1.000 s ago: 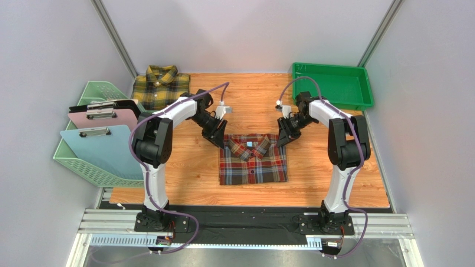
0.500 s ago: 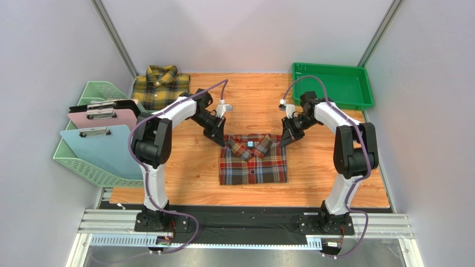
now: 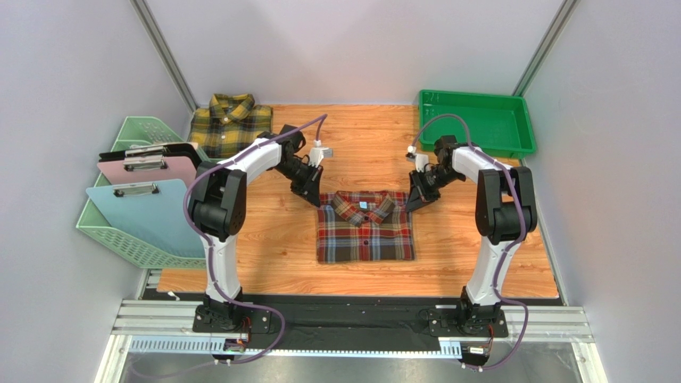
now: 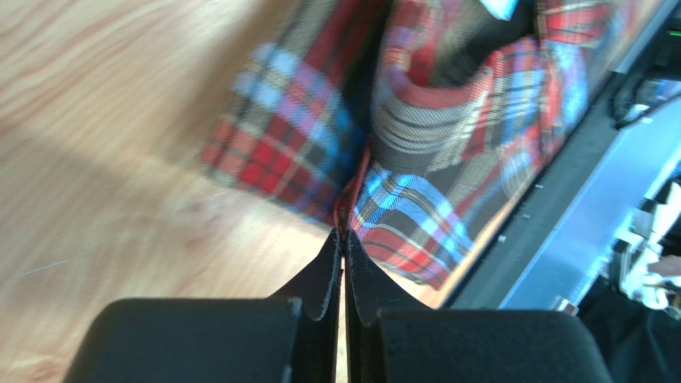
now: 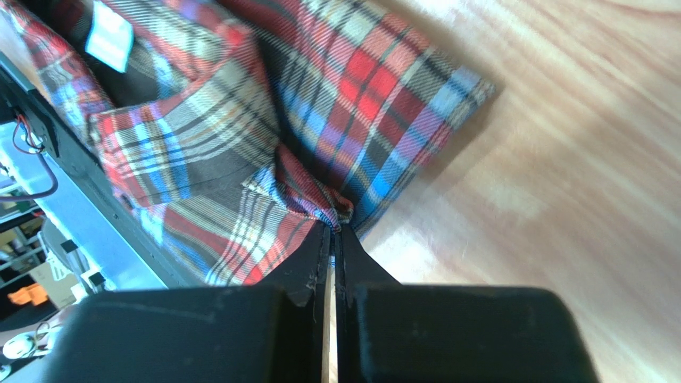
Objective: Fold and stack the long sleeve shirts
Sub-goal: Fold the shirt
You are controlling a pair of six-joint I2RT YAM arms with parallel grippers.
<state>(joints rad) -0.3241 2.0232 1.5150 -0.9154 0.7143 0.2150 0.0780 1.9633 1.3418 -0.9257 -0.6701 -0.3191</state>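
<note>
The red, brown and blue plaid long sleeve shirt [image 3: 366,231] lies folded, collar up, in the middle of the wooden table [image 3: 479,247]. My left gripper [image 3: 317,199] is shut on the cloth at its far left shoulder corner. In the left wrist view the left gripper [image 4: 344,233] pinches a ridge of the plaid shirt [image 4: 448,120]. My right gripper [image 3: 413,203] is shut on the far right shoulder corner. The right wrist view shows the right gripper [image 5: 334,226] bunching the shirt [image 5: 240,144]. A folded yellow and dark check shirt [image 3: 230,124] lies at the back left.
A green tray [image 3: 511,140] stands at the back right. At the left, a mint basket [image 3: 132,239] holds a pink clipboard [image 3: 148,169], a blue clipboard [image 3: 140,211] and a black one behind them. A metal rail runs along the table's near edge.
Both grippers have closed on the red shirt's far corners. The right arm's elbow has swung, and the shirt has shifted slightly to the right.
</note>
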